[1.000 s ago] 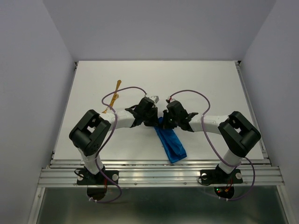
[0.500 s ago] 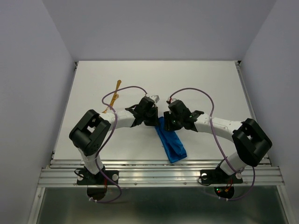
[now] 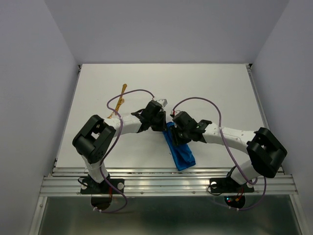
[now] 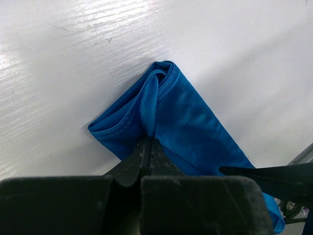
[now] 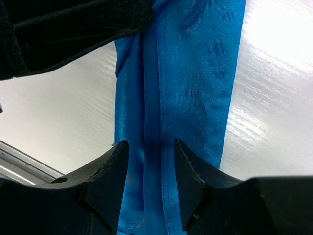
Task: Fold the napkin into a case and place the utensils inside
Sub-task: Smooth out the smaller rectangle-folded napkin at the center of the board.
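Observation:
The napkin is folded into a narrow bright blue strip that runs from the table's middle toward the near edge. My left gripper is shut on a raised fold at the strip's far end. In the left wrist view the napkin spreads out past the pinch. My right gripper hovers open over the strip, just nearer than the left one. Its jaws straddle the napkin's middle seam without closing on it. The golden-orange utensils lie on the table to the far left, apart from both grippers.
The white table has raised rails along its left and right sides and a metal frame at the near edge, where both arm bases stand. The left gripper's dark body fills the top left of the right wrist view.
My right gripper has opened and slid a little nearer along the napkin, while its elbow swung out to the right. The left gripper has kept its pinch in place.

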Tool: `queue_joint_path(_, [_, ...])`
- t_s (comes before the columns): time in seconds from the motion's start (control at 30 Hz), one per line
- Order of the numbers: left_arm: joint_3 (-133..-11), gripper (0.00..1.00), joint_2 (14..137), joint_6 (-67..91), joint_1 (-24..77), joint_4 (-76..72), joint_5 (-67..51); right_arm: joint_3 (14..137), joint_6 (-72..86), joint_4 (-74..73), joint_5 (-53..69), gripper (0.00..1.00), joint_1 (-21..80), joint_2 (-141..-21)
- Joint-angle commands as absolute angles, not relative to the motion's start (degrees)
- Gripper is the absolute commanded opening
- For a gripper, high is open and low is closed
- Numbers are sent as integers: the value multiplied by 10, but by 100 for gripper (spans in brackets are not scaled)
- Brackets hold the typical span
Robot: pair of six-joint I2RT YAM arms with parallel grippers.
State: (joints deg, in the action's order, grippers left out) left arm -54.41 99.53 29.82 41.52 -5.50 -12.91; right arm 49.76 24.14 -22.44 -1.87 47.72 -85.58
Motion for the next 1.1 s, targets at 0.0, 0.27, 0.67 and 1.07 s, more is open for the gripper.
queue_joint_path(0.0, [-564, 0, 991, 291, 414, -55, -131, 496, 235, -229, -55, 46, 492, -861])
queue_joint_path(0.27, [-564, 0, 991, 290, 414, -56, -133, 496, 237, -221, -69, 37, 492, -878])
queue_joint_path(0.67, [-557, 0, 990, 293, 414, -62, -136, 502, 245, -209, -69, 1, 492, -887])
queue_joint_path(1.07, [-554, 0, 988, 294, 414, -62, -139, 524, 253, -183, -47, 1, 492, -886])
